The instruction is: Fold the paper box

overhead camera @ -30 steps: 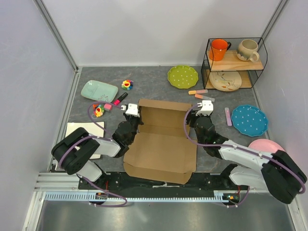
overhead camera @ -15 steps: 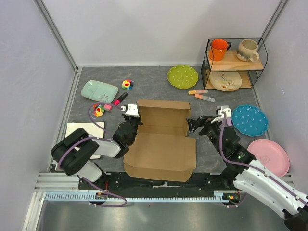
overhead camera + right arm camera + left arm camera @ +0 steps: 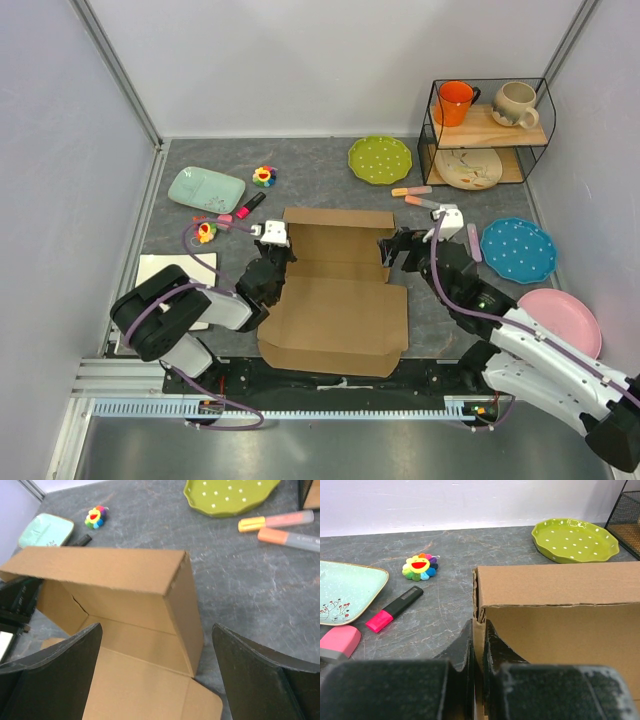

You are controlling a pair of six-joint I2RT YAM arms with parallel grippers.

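Pale walls point(image 3: 300, 70), dark marbled tabletop point(image 3: 310, 170) — wire shelf point(image 3: 485, 130) at right.

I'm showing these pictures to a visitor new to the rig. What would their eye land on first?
The plain brown corrugated cardboard box, half folded in the middle of the grey table, its far walls raised. The left gripper pinches its left wall, while the right gripper stands wide open by the right wall. At the far right, a bright orange mug sits on a black wire shelf.
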